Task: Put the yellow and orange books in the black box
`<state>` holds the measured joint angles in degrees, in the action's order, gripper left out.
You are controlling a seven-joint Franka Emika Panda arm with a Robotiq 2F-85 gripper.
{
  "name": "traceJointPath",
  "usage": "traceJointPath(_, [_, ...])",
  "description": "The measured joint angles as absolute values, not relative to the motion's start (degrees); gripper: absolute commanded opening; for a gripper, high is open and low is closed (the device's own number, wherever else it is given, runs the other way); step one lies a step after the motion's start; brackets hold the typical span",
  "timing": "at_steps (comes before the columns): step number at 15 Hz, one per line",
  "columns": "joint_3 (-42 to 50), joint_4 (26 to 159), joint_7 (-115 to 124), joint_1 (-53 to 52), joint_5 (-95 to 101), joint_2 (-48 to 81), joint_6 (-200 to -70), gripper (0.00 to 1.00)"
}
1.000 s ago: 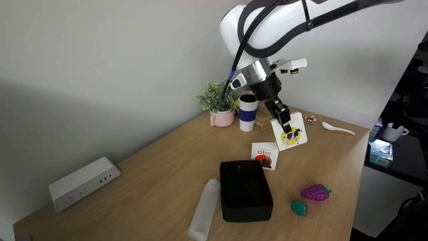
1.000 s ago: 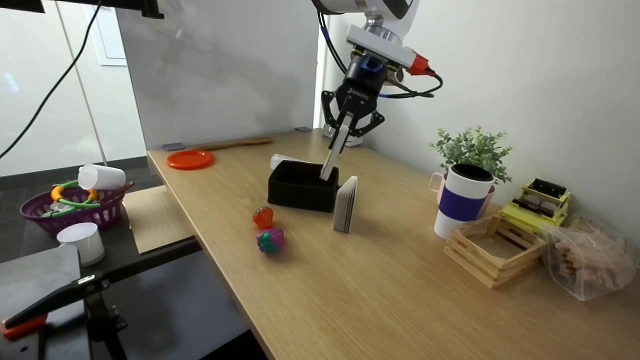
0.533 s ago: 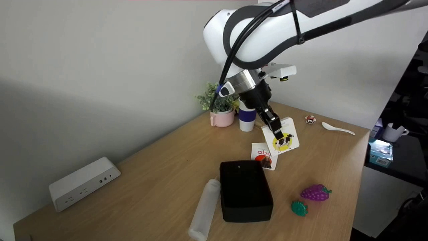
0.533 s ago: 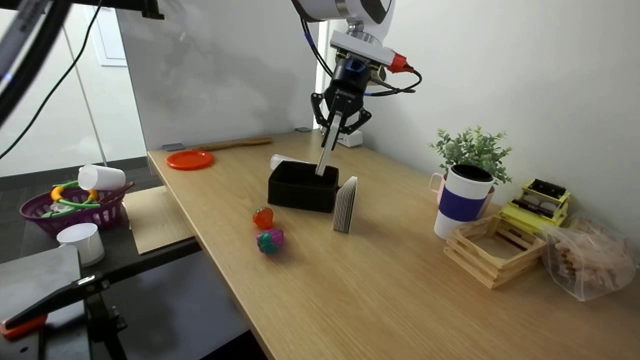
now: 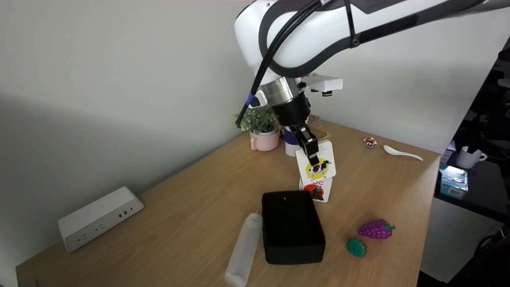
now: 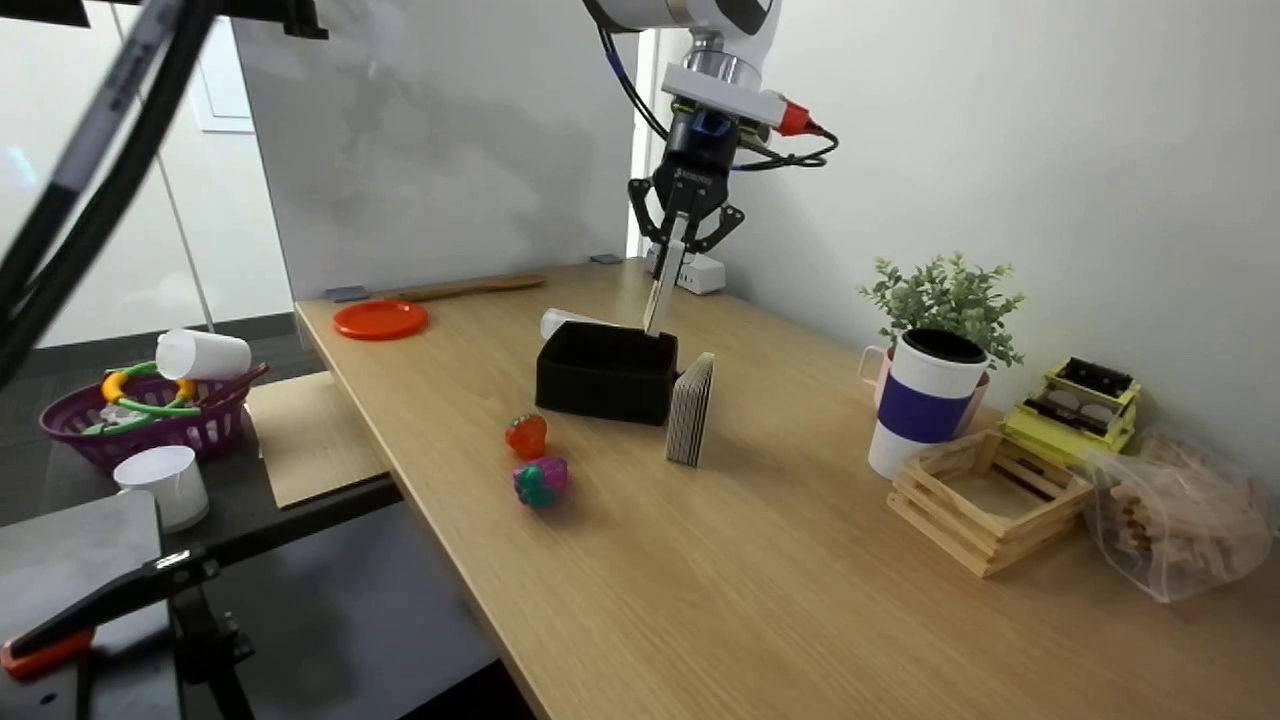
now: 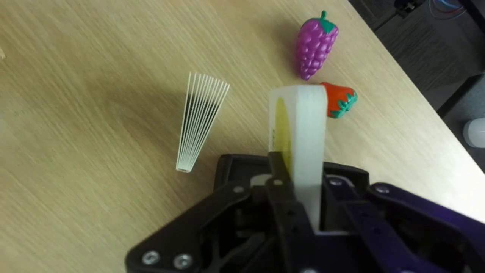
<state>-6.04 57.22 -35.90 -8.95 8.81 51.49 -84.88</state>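
Pale grey walls [image 5: 119, 87] were set behind a wood-grained table [image 5: 191, 231], across which several objects were distributed. The yellow book [image 5: 324, 160] was held in the air on a slant by the gripper [image 6: 668, 262], whose fingers were pressed to its two covers; its cow picture [image 5: 317, 170] was turned outward in an exterior view. The orange book [image 5: 317, 190] was stood on edge on the table, just beside the black box [image 5: 295, 255], with its pages fanned; its upper part was overlapped by the held book in an exterior view. In the wrist view, the box was largely hidden beneath the gripper, and whether the yellow book's lower edge was suspended over the box could not be told. A translucent white bottle [image 5: 244, 251] was laid just beside the box; to the box's opposite side, a purple toy [image 5: 376, 230] and a red-and-green toy [image 7: 339, 99] were placed near each other. A white oblong device [image 5: 99, 219] was positioned near the wall, well apart from the books. In an exterior view, a leafy plant [image 6: 945, 300] was stood behind a purple-banded cup [image 6: 925, 405], beside which a wooden crate [image 6: 945, 510] was placed. A red plate [image 6: 380, 320] was set near the table's edge.
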Motion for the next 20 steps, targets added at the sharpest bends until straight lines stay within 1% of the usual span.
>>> traceJointPath(4, [-6.9, 57.4, -42.0, -6.9, 5.3, 51.9, -89.7, 0.04])
traceJointPath(7, [-7.6, 57.3, -45.5, -5.7, 2.7, 52.6, -90.4, 0.04])
traceJointPath(15, [-8.9, 56.8, -45.9, -4.3, -4.7, 55.4, -91.2, 0.04])
traceJointPath(20, [-8.9, 56.6, -45.6, -4.3, -5.0, 56.8, -95.7, 0.04])
